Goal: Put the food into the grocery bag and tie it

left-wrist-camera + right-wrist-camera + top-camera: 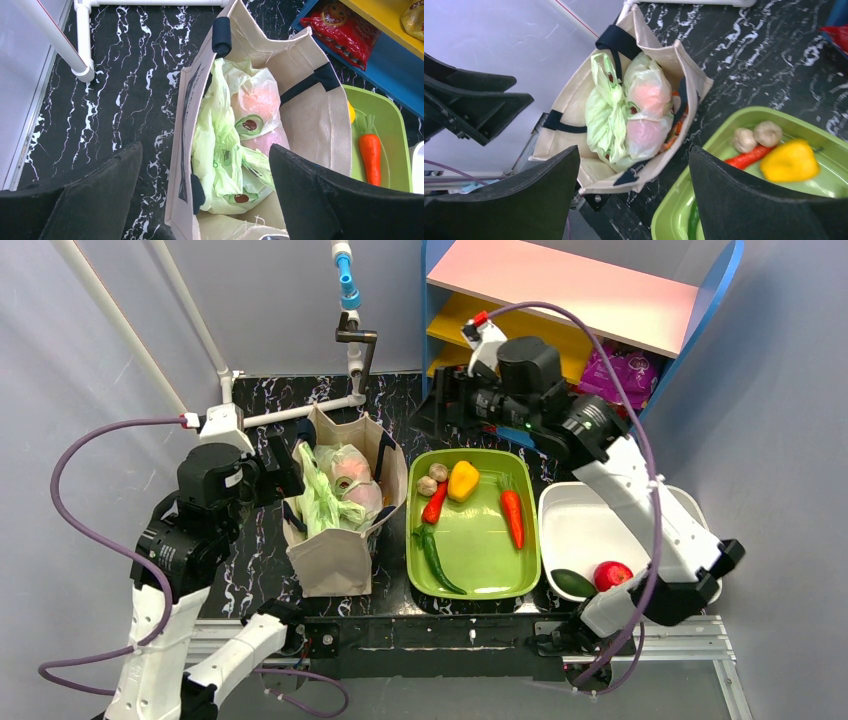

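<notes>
The grocery bag (220, 150), pale green plastic with avocado prints, sits bunched inside a beige canvas tote (310, 115). Pinkish round food (257, 100) shows through the plastic. My left gripper (205, 146) hangs open over the tote, one finger on each side, holding nothing. My right gripper (634, 150) is also open and empty, higher up and to the right of the tote (659, 55), looking down on the grocery bag (609, 120). From above, the grocery bag (320, 500) fills the tote (335, 560), with the left gripper (288, 468) at its left rim.
A green tray (475, 585) right of the tote holds a yellow pepper (462, 480), carrot (512, 517) and chillies. A white tray (590, 520) holds a tomato (612, 575). A blue shelf (600, 300) with snack packets stands behind. White pipes (300, 412) run at the back left.
</notes>
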